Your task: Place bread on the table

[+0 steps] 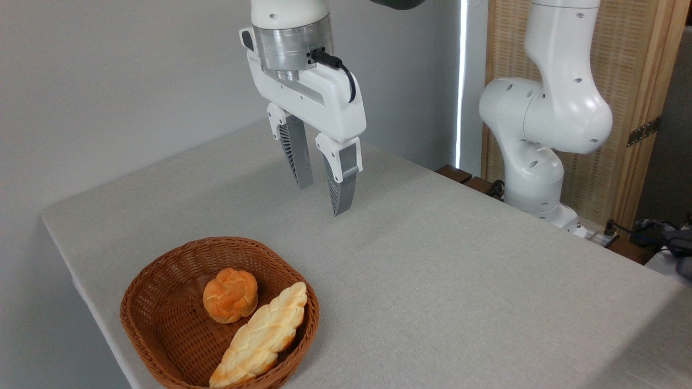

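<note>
**Two breads lying in a wicker basket beneath a raised robot gripper**

Two baked items are sitting inside a brown woven wicker basket (162, 302) near the lower left corner of a large rectangular table with a plain light grey cloth-like top (432, 259). One is the long, leaf-shaped braided loaf of bread (262, 337), pale golden with an orange-brown crust, lying diagonally along the basket's right side with its upper tip leaning against the rim. Just to its left, a small round orange knotted bun (231, 295) is resting on the basket floor, close against the loaf.

Above and behind the basket, the white two-finger gripper (320, 187) is hanging in the air, well clear of the bread. Its grey ribbed fingers (340, 186) are pointing downward and standing apart, released, with nothing between them. A black cable (340, 67) is curling from the silver wrist section. The white jointed arm base (540, 135) is standing at the table's far right edge, in front of a wood-framed woven screen (632, 108). No readable writing or brand marks are showing anywhere.
</note>
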`<state>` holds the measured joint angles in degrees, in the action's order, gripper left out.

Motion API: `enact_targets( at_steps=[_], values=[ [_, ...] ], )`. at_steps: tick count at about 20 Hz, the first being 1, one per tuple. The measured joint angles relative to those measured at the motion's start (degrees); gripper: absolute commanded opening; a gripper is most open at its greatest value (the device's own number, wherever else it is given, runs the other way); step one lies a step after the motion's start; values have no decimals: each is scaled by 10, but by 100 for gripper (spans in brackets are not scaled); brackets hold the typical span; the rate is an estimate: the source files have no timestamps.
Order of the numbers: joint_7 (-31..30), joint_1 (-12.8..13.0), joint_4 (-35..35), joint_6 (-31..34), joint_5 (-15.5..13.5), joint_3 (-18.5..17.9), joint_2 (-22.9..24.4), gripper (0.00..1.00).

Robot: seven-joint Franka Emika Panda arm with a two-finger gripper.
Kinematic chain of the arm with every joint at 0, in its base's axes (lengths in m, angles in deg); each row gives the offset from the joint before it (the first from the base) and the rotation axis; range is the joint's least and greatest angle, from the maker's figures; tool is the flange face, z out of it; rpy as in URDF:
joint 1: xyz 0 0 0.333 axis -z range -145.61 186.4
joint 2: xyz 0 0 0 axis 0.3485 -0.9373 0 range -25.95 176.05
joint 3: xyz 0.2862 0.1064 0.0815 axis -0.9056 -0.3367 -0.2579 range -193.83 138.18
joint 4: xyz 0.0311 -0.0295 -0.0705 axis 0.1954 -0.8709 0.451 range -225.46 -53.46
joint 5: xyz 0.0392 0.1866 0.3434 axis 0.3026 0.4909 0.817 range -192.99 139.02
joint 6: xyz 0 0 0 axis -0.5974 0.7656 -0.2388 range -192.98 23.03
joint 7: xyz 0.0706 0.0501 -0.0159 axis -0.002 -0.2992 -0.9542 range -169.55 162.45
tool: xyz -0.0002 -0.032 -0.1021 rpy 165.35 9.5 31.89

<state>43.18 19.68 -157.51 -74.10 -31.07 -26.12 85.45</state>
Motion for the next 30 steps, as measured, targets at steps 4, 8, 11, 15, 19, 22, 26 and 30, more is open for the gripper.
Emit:
enact_targets(
  at_steps=[4,8,11,15,19,22,26,30],
  values=[
    [0,-1,1,0,0,0,0,100],
    [0,-1,1,0,0,0,-1,100],
    [2,-1,1,0,0,0,-1,100],
    [2,-2,1,0,0,0,-5,100],
    [2,-2,4,-12,0,0,-7,100],
    [2,-1,1,-44,0,1,-10,100],
    [2,1,-24,-89,0,1,-13,100],
    [-1,0,-53,-146,0,0,-13,100]
  ],
)
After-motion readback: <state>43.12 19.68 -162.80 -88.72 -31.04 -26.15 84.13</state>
